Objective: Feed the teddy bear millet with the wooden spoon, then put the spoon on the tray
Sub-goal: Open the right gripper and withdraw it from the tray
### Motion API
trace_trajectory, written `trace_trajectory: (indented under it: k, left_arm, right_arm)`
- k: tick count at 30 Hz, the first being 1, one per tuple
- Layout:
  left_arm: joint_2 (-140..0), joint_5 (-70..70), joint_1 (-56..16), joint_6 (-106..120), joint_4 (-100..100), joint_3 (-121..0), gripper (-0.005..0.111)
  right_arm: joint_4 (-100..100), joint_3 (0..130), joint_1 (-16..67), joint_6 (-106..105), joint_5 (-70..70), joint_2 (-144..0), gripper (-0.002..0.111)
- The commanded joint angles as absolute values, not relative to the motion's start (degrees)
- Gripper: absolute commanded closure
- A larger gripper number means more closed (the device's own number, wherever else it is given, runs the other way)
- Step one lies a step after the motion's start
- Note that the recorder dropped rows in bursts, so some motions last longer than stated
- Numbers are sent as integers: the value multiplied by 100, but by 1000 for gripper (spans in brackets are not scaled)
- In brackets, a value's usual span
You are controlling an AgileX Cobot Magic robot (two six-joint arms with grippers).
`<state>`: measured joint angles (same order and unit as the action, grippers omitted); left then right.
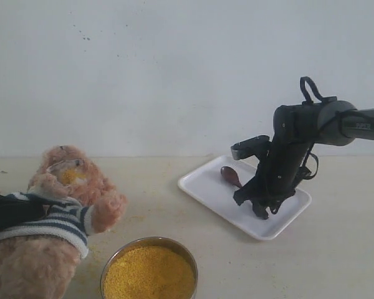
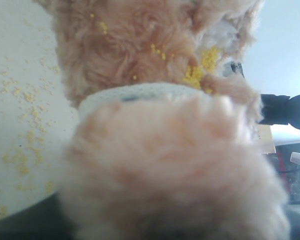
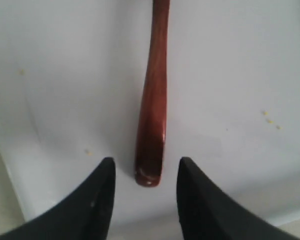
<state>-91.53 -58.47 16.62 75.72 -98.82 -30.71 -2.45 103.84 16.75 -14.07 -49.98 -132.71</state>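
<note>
The wooden spoon (image 1: pixel 230 175) (image 3: pixel 154 115) lies flat on the white tray (image 1: pixel 202 187) (image 3: pixel 240 75). My right gripper (image 1: pixel 260 213) (image 3: pixel 146 160) is open just above the handle's end, one black finger on each side, touching nothing. The teddy bear (image 1: pixel 56 218) (image 2: pixel 140 60) leans back at the left with millet stuck on its muzzle (image 1: pixel 70 176). My left gripper (image 1: pixel 3 212) presses into its striped shirt, shut on the bear, its fingers buried in fur. Millet (image 1: pixel 149 274) fills the round metal bowl (image 1: pixel 151 239).
Loose yellow grains (image 2: pixel 20 160) are scattered on the table beside the bear, and a few lie on the tray (image 3: pixel 270 119). The bowl stands at the front edge, between the bear and the tray. A plain white wall closes the back.
</note>
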Motion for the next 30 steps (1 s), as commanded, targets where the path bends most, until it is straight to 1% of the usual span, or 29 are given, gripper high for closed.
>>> trace_trajectory:
  k: [1, 8, 10, 11, 13, 14, 15, 16, 18, 19, 23, 26, 30]
  left_arm:
    - [-9130, -5944, 1683, 7614, -9995, -3104, 103]
    - [-9130, -5969, 1683, 7677, -9995, -3104, 103]
    - [-9130, -6009, 1683, 7677, -9995, -3104, 103]
    - [-9130, -6022, 1683, 7677, -9995, -3104, 103]
    - [-9130, -6022, 1683, 7677, -9995, -3104, 103]
    - [-9130, -6022, 1683, 7677, -9995, -3104, 103]
    - [-9130, -6022, 1683, 7677, -9995, -3104, 103]
    - [-9130, -6022, 1683, 7677, -9995, -3104, 103]
    - [-9130, -6022, 1683, 7677, -9995, -3104, 103]
    - [-9130, -6022, 1683, 7677, -9995, -3104, 103]
    - [-9130, -6022, 1683, 7677, -9995, -3104, 103]
    - [-9130, -6022, 1683, 7677, -9995, -3104, 103]
    - [-9130, -6022, 1683, 7701, -9995, -3104, 103]
  right_arm:
    - [-159, 10407, 1655, -1396, -5228, -13105, 70]
    - [-159, 10407, 1655, -712, -4481, -12352, 70]
    - [-159, 10395, 1655, -579, -4474, -12194, 72]
    - [-48, 10395, 1655, -552, -4485, -12113, 86]
    - [241, 10219, 1655, -332, -4385, -11946, 108]
    - [346, 10068, 1655, -131, -4246, -11839, 108]
    - [567, 9633, 1655, 239, -3798, -11560, 108]
    - [688, 9362, 1655, 370, -3515, -11376, 108]
    - [1356, 8326, 1599, 577, -2459, -10656, 108]
    - [1503, 7992, 1553, 615, -2155, -10452, 108]
    - [1491, 6419, 669, 1060, -928, -9738, 108]
    - [1211, 4890, 18, 1518, 292, -9145, 108]
    - [1197, 3863, -2, 1591, 1410, -8602, 108]
